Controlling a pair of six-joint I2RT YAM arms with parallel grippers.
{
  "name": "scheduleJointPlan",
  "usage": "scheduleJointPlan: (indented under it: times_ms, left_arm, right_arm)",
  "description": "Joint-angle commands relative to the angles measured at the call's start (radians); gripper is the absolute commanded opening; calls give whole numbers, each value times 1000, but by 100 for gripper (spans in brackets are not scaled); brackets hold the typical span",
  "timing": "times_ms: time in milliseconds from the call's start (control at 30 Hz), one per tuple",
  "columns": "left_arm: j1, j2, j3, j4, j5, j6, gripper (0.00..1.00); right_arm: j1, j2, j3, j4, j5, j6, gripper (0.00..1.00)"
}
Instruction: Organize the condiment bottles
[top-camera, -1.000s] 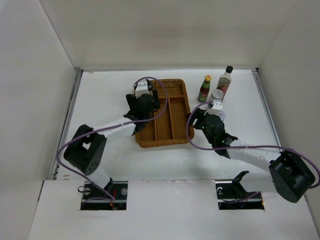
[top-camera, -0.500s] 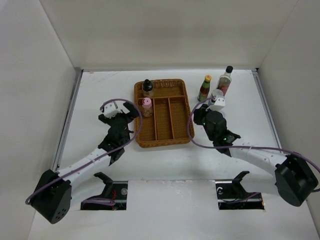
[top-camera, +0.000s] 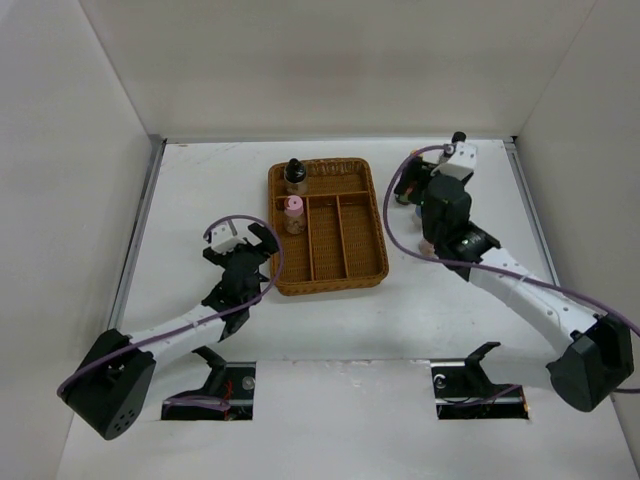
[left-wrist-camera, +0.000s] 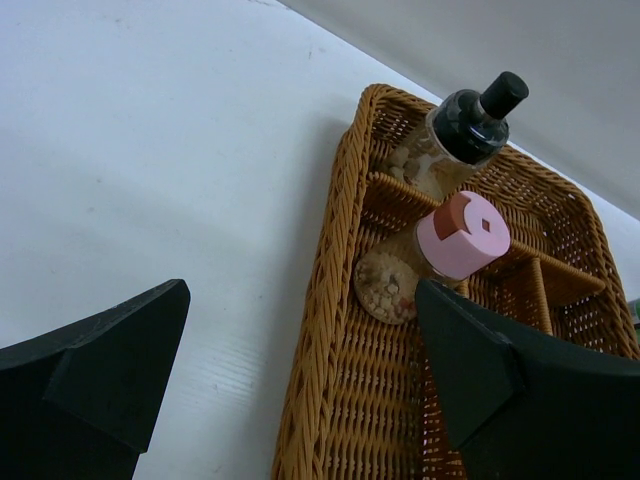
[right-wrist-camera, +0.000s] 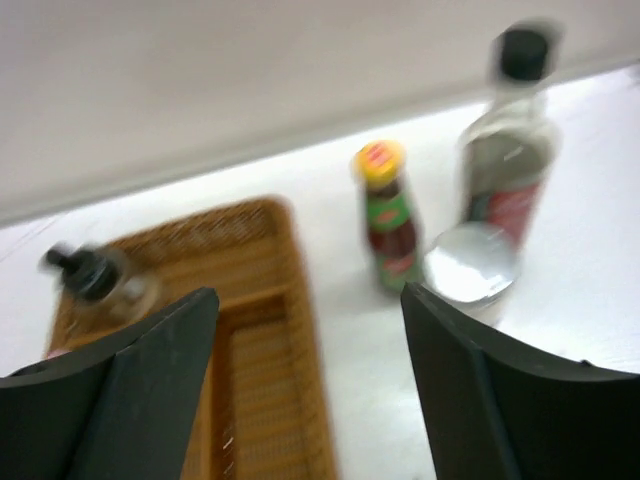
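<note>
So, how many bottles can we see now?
5. In the basket: black-capped bottle, pink-capped bottle. On the table beside it: yellow-capped bottle, tall clear bottle, white-lidded jar. Others may be hidden.

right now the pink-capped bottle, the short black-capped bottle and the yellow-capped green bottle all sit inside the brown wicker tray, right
Not quite. The yellow-capped green bottle stands on the white table, outside the brown wicker tray, as the right wrist view shows. The pink-capped bottle and the short black-capped bottle do sit inside the tray.
</note>
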Motion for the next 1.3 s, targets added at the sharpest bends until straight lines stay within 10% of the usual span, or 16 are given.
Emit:
scheduleJointPlan:
  times_ms: [0, 200, 633, 800, 967, 1267]
  left_arm:
    - [5, -13, -18, 76, 22, -46, 100]
    - [14, -46, -36, 76, 13, -54, 100]
    - [29, -1, -32, 77, 40, -77, 100]
    - [32, -1, -32, 77, 51, -82, 100]
    - [38, -9, -35, 73, 51, -83, 100]
    - [43, -6, -38, 77, 48, -86, 100]
  right_arm:
    - [-90, 34, 82, -94, 98, -86, 85]
    - [-270, 169, 137, -176, -18, -37, 100]
    - [-336, 352, 185, -212, -238, -4, 100]
    - [-333, 389, 203, -206, -252, 2, 91]
    - [-309, 348, 184, -149, -188, -13, 60]
    - [-103, 171, 183, -60, -60, -141, 55]
